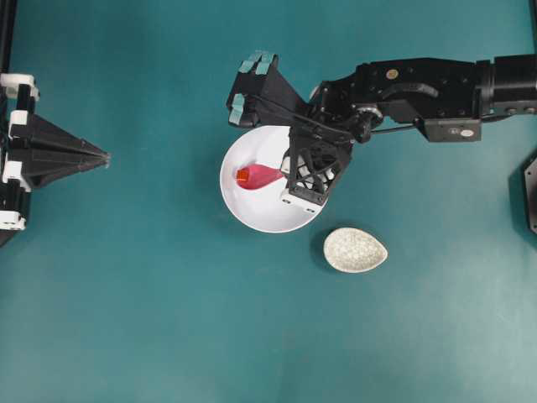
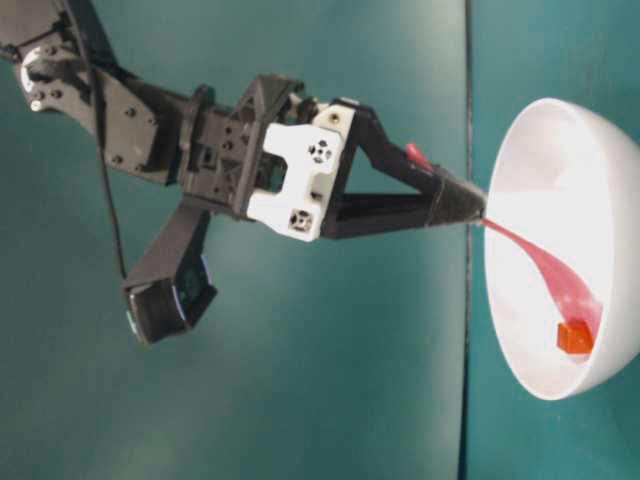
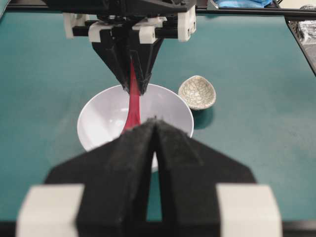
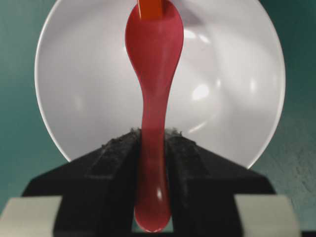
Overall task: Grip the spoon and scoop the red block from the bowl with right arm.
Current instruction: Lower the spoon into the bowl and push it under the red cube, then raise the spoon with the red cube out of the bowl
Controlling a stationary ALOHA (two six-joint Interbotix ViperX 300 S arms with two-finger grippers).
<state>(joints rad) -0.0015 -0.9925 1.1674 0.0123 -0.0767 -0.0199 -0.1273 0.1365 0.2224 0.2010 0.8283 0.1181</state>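
Observation:
My right gripper (image 1: 285, 174) is shut on the handle of the pink spoon (image 1: 263, 176), over the right side of the white bowl (image 1: 252, 217). The scoop reaches down to the bowl's floor. The small red block (image 1: 243, 176) sits at the scoop's far tip; I cannot tell whether it lies on the scoop or just against it. In the right wrist view the spoon (image 4: 153, 59) runs up from the gripper (image 4: 153, 132) to the block (image 4: 149, 7), with the bowl (image 4: 237, 74) behind. My left gripper (image 1: 107, 158) is shut and empty at the far left, pointing at the bowl.
A small speckled grey-white oval dish (image 1: 355, 249) stands just right of and below the bowl on the teal table. The right arm (image 1: 419, 88) stretches in from the right edge. Its wrist camera housing (image 1: 256, 88) hangs over the bowl's upper rim.

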